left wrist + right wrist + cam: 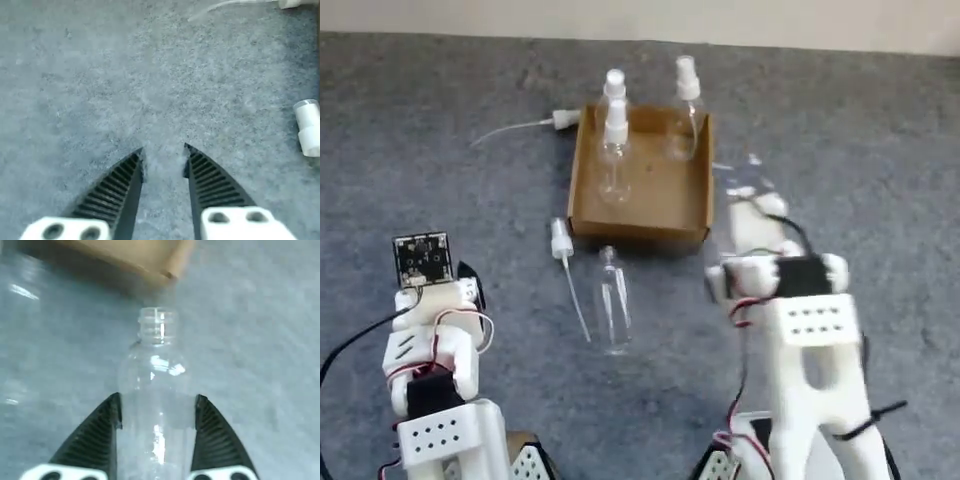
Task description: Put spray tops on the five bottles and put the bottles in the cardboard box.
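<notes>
My right gripper (157,402) is closed around the body of an uncapped clear plastic bottle (157,360), one black ridged finger on each side and the bare threaded neck pointing away from the wrist. From the high view, this bottle (752,180) is just beside the right wall of the brown cardboard box (640,228). Three clear bottles with white spray tops (682,130) are inside the box.

In front of the box, a second uncapped clear bottle (612,300) lies on its side on the grey carpet-like surface (440,180). A loose white spray top with a long dip tube (560,238) lies just beside it. Another loose spray top (565,118) lies at the box's far left corner.

My left gripper (163,155) is low over bare surface, narrowly parted and holding nothing.
</notes>
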Controlling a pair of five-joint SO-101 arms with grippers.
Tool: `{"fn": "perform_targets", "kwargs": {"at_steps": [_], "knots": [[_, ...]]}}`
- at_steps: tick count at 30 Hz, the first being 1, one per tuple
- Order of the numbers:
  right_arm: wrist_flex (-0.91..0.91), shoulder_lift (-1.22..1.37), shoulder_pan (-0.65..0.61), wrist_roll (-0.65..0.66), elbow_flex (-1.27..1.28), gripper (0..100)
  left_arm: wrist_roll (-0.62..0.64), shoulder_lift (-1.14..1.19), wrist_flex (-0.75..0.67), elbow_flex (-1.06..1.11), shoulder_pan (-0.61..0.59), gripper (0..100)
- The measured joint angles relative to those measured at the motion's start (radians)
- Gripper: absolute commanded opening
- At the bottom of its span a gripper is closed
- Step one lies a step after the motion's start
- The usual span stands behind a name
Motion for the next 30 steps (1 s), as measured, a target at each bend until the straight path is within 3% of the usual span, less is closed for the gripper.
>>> {"fn": "perform_targets", "kwargs": {"at_steps": [6,10,15,21,26,30], "knots": [[-0.114,-0.005,0.241,0.199,0.164,0.5,-0.095,0.0,0.218,-0.183,0.147,8],[-0.199,-0.005,0.262,0.262,0.27,0.5,-0.103,0.006,0.353,-0.331,0.25,8],[-0.232,-0.005,0.264,0.278,0.292,0.5,-0.103,0.206,0.468,-0.539,0.348,8],[-0.233,-0.005,0.302,0.278,0.292,0.5,-0.098,0.605,0.509,-0.796,0.397,8],[-0.233,0.104,0.334,0.278,0.249,0.5,0.021,0.918,0.497,-0.942,0.414,9],[-0.233,0.27,0.338,0.278,0.149,0.5,0.089,1.125,0.442,-1.022,0.419,16]]}}
